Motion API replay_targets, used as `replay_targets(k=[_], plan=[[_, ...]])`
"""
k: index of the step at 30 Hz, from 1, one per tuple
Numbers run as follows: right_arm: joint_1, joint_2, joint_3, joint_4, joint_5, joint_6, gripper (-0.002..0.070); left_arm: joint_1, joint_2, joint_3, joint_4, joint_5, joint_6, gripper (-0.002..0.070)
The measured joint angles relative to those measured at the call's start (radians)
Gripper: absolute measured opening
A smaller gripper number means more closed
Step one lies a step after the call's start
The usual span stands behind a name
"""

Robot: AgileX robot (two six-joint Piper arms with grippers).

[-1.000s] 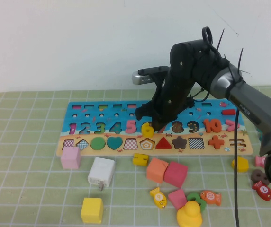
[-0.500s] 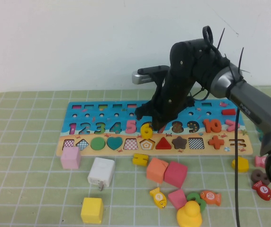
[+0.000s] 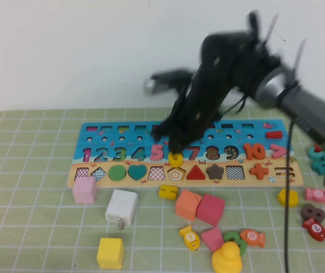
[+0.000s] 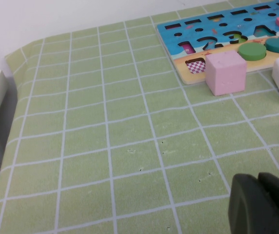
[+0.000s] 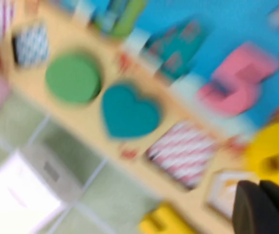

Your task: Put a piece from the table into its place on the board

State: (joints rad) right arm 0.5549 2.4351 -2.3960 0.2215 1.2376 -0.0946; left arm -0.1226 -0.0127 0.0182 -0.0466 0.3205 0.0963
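Observation:
The piece, a yellow "6" (image 3: 175, 158), lies on the board (image 3: 276, 177) between the pink 5 (image 3: 157, 152) and the red 7. My right gripper (image 3: 174, 143) hangs just over it, fingers shut and holding nothing. The right wrist view shows the shut right gripper (image 5: 262, 187) beside the yellow piece (image 5: 276, 151), over the pentagon recess. The left arm is out of the high view. My left gripper (image 4: 258, 179) is shut and empty, low over the green mat, off the board's (image 4: 212, 29) left end.
Loose blocks lie in front of the board: a pink cube (image 3: 84, 189), a white charger (image 3: 121, 207), a yellow cube (image 3: 110, 252), an orange cube (image 3: 188, 204), a red-pink block (image 3: 210, 209), a yellow duck (image 3: 227, 259), a small yellow numeral (image 3: 168, 191). Fish pieces (image 3: 315, 227) sit at the right.
The right arm has swung left and up and now shows motion blur. The yellow 6 sits in the same spot on the board.

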Motion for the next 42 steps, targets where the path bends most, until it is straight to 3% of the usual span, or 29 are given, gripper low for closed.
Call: replay_targets(k=[7, 19, 42], plan=[[0.075, 0.003, 0.096, -0.062, 0.000, -0.008, -0.0002, 0.000, 0.000, 0.000, 0.000, 0.000, 0.000, -0.0002], [0.072, 0.006, 0.101, -0.221, 0.000, 0.004, -0.0002, 0.000, 0.000, 0.000, 0.000, 0.000, 0.000, -0.0002], [0.072, 0.027, 0.101, -0.165, -0.048, 0.016, -0.0002, 0.000, 0.000, 0.000, 0.000, 0.000, 0.007, -0.0002]])
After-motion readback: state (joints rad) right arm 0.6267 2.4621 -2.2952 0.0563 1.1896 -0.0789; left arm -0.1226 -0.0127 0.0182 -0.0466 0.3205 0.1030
